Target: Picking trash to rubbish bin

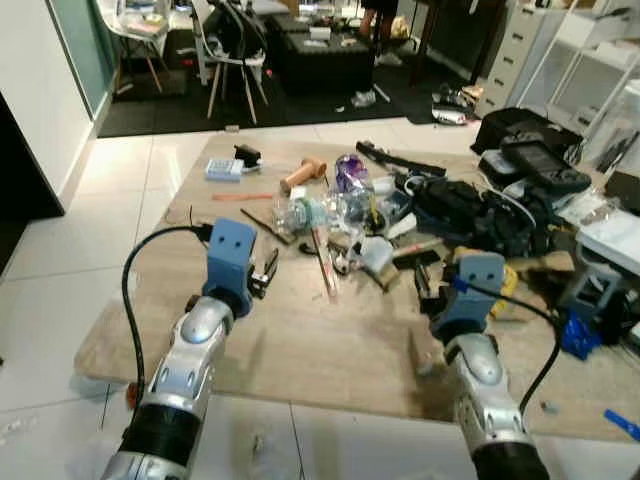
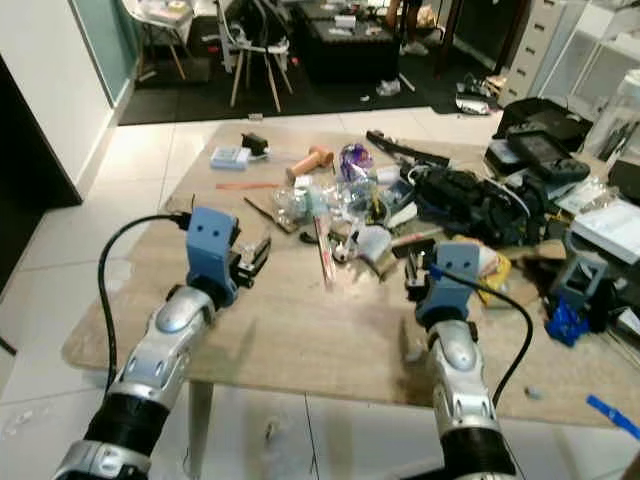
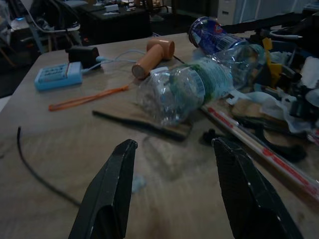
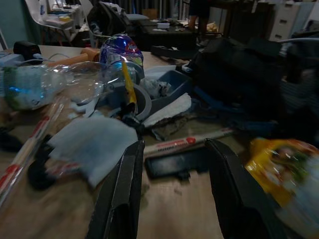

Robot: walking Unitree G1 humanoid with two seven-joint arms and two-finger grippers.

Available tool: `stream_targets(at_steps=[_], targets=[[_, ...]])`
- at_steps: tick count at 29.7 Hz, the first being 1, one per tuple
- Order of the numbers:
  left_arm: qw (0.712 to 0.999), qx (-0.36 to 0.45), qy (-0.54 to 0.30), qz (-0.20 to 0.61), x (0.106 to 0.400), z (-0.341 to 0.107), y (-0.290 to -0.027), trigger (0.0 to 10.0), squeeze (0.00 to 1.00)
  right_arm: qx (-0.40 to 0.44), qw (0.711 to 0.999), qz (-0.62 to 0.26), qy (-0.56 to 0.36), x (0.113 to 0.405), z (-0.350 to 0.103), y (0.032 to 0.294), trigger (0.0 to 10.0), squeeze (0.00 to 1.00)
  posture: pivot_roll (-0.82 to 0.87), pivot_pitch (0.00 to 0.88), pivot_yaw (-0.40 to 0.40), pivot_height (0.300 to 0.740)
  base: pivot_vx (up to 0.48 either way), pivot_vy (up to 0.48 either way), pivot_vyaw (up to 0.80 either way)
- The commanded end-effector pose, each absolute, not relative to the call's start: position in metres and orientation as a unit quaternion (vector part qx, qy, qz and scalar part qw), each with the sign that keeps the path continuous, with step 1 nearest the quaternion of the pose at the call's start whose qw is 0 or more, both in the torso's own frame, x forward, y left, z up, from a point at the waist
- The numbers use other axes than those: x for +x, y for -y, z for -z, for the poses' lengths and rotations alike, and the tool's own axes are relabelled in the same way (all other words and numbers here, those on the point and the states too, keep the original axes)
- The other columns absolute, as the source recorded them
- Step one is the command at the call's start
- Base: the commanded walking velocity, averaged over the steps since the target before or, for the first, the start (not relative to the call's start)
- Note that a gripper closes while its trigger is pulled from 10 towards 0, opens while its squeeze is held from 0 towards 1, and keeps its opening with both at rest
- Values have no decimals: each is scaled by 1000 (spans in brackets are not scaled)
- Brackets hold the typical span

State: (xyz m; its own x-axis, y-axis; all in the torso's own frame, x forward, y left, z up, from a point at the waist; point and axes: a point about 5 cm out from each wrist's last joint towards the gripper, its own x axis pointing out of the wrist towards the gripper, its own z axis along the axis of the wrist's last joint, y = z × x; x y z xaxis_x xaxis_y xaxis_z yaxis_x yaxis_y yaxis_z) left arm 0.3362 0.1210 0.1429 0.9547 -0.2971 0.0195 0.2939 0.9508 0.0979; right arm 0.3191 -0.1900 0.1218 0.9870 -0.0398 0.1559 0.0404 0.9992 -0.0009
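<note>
Pale wooden table [image 1: 330, 350] on glossy white floor tiles [image 1: 130, 175], dark rug [image 1: 300, 100] beyond, white chair [image 1: 135, 30], white drawers [image 1: 515, 50] far right

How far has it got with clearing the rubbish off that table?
Nothing looks done: the crushed clear bottle, the purple can and the yellow wrapper all lie on the table. The left gripper and right gripper hover open, holding nothing. All the picking is left.

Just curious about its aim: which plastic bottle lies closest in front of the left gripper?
The clear crushed bottle with the green label; the purple can lies farther behind it.
</note>
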Motion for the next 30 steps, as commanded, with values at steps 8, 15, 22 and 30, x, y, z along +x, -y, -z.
stream_targets(at_steps=[8,15,22,30], targets=[[986,54,10,156,335,-138,-119,10000,0,-3,997,25,74,318,-119,194,10000,0,-91,44,-1,740,177,0,0],[985,58,11,160,335,-138,-118,10000,0,-2,997,25,73,317,-119,193,10000,0,-90,47,1,740,0,0,0],[972,72,-17,225,335,-135,-107,10000,0,0,998,14,54,319,-115,190,10000,0,-93,53,2,740,0,0,0],[929,90,-44,355,324,-141,-100,10000,1000,-31,997,-77,10,312,-102,172,10000,0,-91,59,7,740,0,0,0]])
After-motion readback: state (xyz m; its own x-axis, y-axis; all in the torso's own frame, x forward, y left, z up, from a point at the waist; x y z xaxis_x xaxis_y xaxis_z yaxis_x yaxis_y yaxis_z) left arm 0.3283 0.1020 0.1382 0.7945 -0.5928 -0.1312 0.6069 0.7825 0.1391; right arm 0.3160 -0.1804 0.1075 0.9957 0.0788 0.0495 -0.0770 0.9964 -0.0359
